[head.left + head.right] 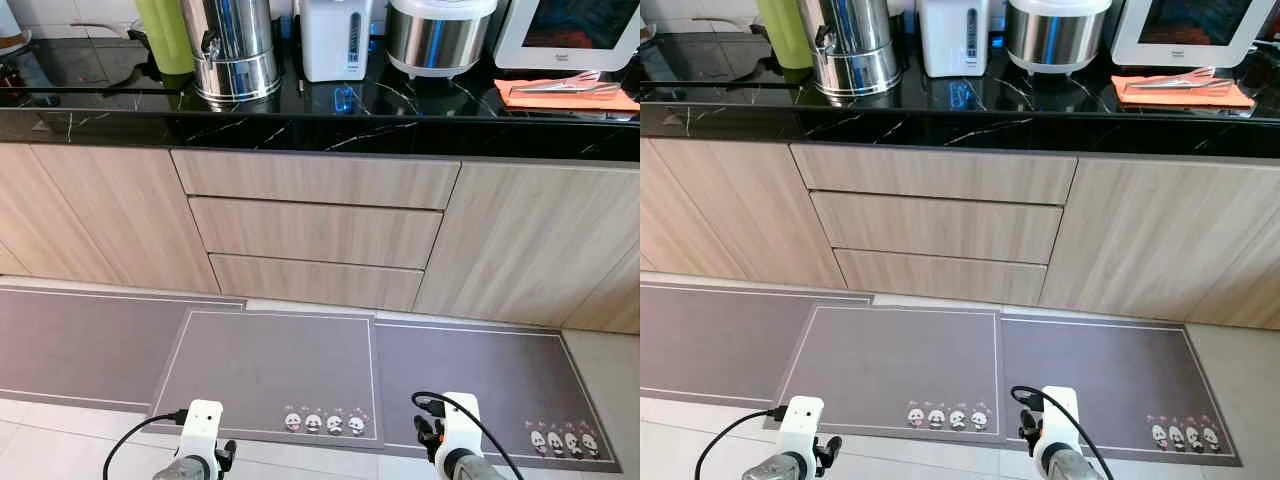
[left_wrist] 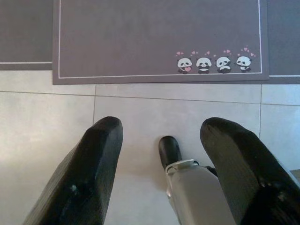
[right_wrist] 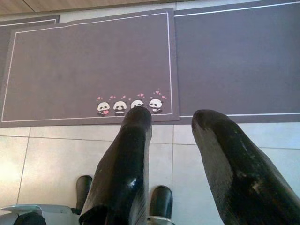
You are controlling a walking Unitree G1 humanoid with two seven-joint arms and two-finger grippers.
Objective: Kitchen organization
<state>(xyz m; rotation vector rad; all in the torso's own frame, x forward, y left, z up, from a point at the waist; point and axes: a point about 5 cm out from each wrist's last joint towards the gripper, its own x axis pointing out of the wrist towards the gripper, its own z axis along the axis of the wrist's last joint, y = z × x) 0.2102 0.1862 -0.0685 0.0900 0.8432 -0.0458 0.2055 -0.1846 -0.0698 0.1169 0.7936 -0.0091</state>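
I face a black marble counter (image 1: 300, 128) above three wooden drawers (image 1: 315, 232), all shut. On the counter stand a green jug (image 1: 165, 35), a steel urn (image 1: 235, 50), a white water boiler (image 1: 335, 35), a rice cooker (image 1: 440, 35) and a white microwave (image 1: 570, 30). An orange cloth (image 1: 565, 98) with metal utensils on it lies at the right. Both arms hang low over the floor. My left gripper (image 2: 161, 129) is open and holds nothing. My right gripper (image 3: 173, 115) is open too, over the mat's edge.
Grey mats (image 1: 270, 370) with small panda prints lie along the foot of the cabinets, with pale floor tiles (image 2: 47, 122) in front of them. Cabinet doors (image 1: 540, 240) flank the drawers. My own foot (image 2: 169, 150) stands on the tiles below the left gripper.
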